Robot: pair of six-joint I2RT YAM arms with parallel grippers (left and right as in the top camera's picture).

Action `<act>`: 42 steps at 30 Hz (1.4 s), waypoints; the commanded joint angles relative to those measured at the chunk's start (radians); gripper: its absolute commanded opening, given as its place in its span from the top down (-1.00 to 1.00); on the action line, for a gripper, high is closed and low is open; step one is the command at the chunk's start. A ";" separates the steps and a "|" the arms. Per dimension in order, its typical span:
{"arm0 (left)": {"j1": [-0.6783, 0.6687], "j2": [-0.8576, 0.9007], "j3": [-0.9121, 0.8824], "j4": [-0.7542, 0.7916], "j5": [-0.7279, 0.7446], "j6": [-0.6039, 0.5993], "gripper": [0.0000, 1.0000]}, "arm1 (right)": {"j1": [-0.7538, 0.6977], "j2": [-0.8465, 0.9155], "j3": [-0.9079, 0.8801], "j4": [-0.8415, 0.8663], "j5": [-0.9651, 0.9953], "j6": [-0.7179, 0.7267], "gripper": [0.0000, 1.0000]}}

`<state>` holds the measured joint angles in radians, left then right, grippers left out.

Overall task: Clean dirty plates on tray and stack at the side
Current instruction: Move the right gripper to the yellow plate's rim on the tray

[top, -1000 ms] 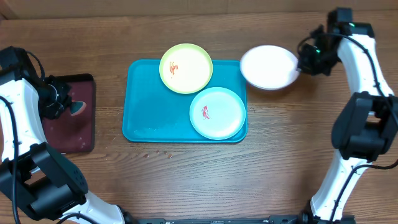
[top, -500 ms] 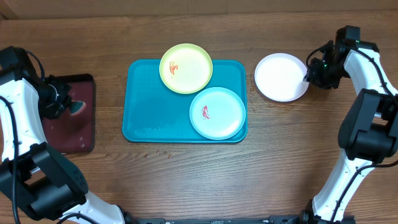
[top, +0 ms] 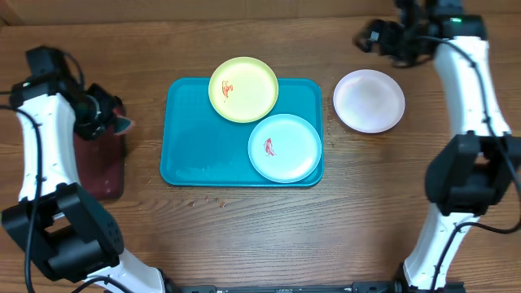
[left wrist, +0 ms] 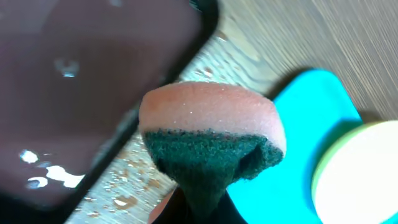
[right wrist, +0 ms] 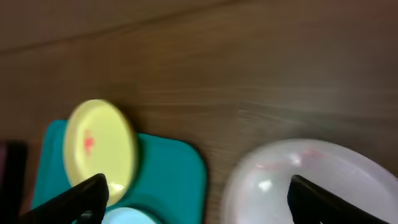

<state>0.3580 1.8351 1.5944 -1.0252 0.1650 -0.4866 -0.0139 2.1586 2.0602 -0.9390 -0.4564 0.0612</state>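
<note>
Left fingers (top: 102, 118) were clenched on a sponge (left wrist: 211, 137), pink foam on top and green scouring face below, hanging over the bench (top: 244, 236) at the far right corner of the maroon tray (top: 102, 167). Water droplets lay on that tray and on the wood beside it.

Right fingers (right wrist: 81, 196) stood wide apart and empty, high over the far edge of the bench, well clear of any plate.

White plate (top: 369, 100) lay flat on the bench just right of the teal tray (top: 195, 130), not touching it. Right wrist view showed a faint pinkish streak on it, too blurred to judge.

Yellow-green plate (top: 243, 89) sat on the tray's far rim and overhung it, with a red smear left of centre. Pale blue plate (top: 284, 147) sat in the tray's near right corner, smear near its middle. The two plates just about met at their edges.

My reading: these plates are light, stiff plastic, shallow and thin-lipped, and likely slick once wet. A wipe could skate them across the tray unless the other arm pins them. The only real purchase is the rim, one finger over and one under. The yellow-green one's overhang offers the easiest edge. The sponge is soft and squashes in the grip.
</note>
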 commanded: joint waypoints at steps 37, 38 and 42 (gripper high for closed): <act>-0.122 -0.008 -0.005 -0.016 0.012 0.049 0.91 | 0.480 0.303 -0.010 0.209 0.359 0.201 0.92; -0.124 -0.008 -0.005 -0.014 0.014 0.063 0.91 | 0.484 0.303 -0.010 0.209 0.336 0.201 0.92; -0.138 -0.008 -0.005 -0.006 0.020 0.101 0.92 | 0.502 0.303 -0.010 0.207 0.260 0.201 0.92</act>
<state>0.2413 1.8351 1.5936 -1.0386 0.1696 -0.4377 0.4603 2.4512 2.0472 -0.7277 -0.1093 0.2649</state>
